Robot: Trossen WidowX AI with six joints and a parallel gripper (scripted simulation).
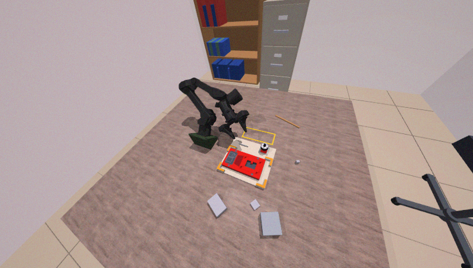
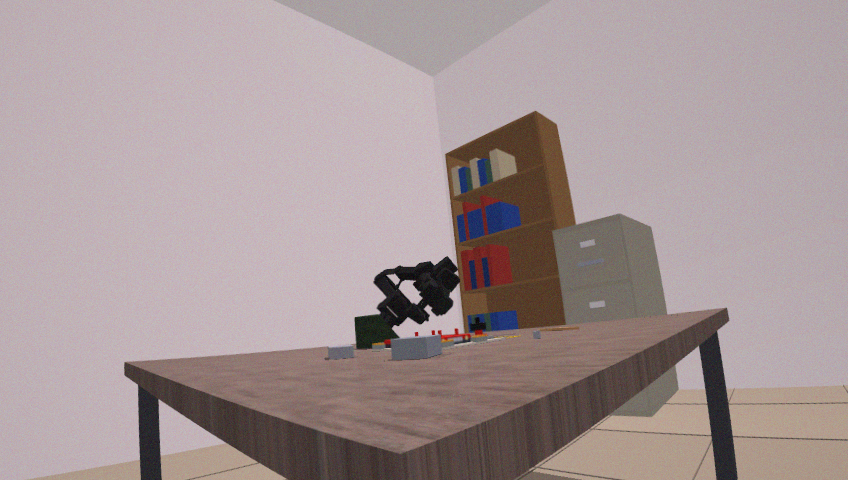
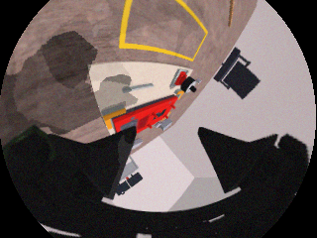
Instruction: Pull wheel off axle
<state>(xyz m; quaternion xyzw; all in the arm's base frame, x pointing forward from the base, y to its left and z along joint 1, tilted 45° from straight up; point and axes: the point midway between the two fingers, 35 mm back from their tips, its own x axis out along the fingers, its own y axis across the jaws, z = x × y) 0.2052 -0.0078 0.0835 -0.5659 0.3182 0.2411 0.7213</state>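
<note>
The wheel (image 1: 264, 147) (image 3: 190, 85) is a small black and white disc. It sits on its upright axle over a red base at the far right corner of the beige board (image 1: 251, 146). The marked area is a yellow outline (image 1: 261, 130) (image 3: 127, 10) on the table just behind the board. My gripper (image 1: 238, 133) (image 3: 168, 130) is open and empty. It hangs above the table at the board's far left corner, left of the outline and apart from the wheel. In the exterior view the arm (image 2: 416, 291) shows only as a dark shape.
A red plate (image 1: 247, 162) with grey parts lies on the board. A thin wooden stick (image 1: 286, 121) lies behind the outline. Three grey blocks (image 1: 216, 204) (image 1: 270, 223) (image 1: 255, 204) lie near the front, and a tiny cube (image 1: 297, 161) lies right of the board. The arm's green base (image 1: 202, 139) stands to the left.
</note>
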